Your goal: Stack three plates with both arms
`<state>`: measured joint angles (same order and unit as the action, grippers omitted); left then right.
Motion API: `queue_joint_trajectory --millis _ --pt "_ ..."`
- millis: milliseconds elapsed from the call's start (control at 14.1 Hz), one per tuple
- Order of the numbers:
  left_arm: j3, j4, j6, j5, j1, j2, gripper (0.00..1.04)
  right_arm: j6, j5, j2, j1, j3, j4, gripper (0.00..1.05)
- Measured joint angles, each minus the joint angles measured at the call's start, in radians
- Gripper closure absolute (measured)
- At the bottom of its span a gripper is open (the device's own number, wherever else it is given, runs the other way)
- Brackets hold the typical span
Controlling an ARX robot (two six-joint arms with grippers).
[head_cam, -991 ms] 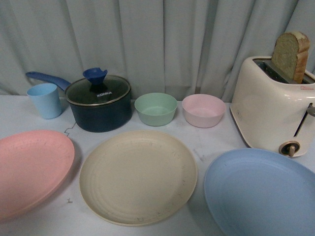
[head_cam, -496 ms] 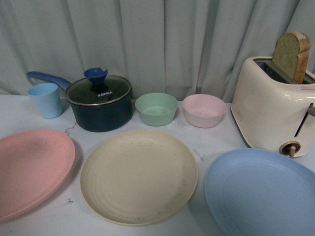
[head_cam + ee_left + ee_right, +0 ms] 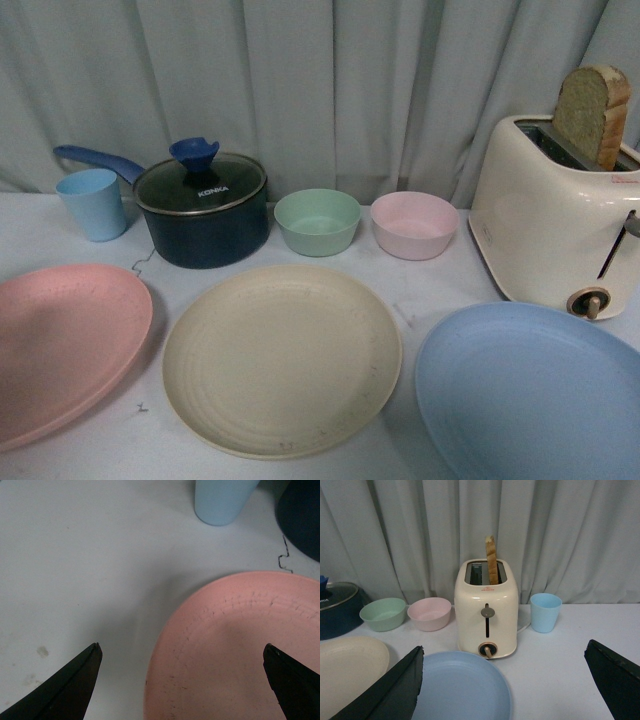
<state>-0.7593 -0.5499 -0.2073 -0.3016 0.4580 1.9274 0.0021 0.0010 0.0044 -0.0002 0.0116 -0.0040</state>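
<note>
- Three large plates, flat on the white tabletop in a row, none resting on another: round matte pink plate on the left, round matte cream-beige plate in the middle, round matte light blue plate on the right. Near one another, rims apart.
- Judged progress: at the very start. No plate lifted, none stacked, so two placements onto a base plate left to do.
- Left gripper: jaws spread wide, holding nothing, straddling the pink plate's rim, one tip over the plate and the other over bare table. Seemingly above the plate; contact impossible to tell.
- Right gripper: jaws spread wide as well, empty, facing across the light blue plate toward the back of the table. Apparently not down at the rim yet.
- Likely step in hand: approach for a first grasp of the pink plate's edge.
- Behind the plates: dark blue saucepan with glass lid, small light blue cup, small green bowl, small pink bowl, cream toaster holding a bread slice.
- Backdrop: grey curtain.
</note>
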Motion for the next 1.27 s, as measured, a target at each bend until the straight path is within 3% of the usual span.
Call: queue_joint_trajectory --millis 283,566,991,1274 --pt "-0.090 0.019 -0.039 0.028 0.051 0.134 0.07 0.000 0.000 0.000 0.000 0.000 0.000 0.06" --pt "-0.101 -0.016 0.024 -0.060 0.054 0.187 0.07 0.000 0.000 0.000 0.000 0.000 0.000 0.06" --pt "-0.114 -0.035 -0.023 -0.074 0.057 0.247 0.07 0.000 0.000 0.000 0.000 0.000 0.000 0.06" --pt "-0.112 -0.052 -0.053 -0.095 0.058 0.262 0.67 0.000 0.000 0.000 0.000 0.000 0.000 0.06"
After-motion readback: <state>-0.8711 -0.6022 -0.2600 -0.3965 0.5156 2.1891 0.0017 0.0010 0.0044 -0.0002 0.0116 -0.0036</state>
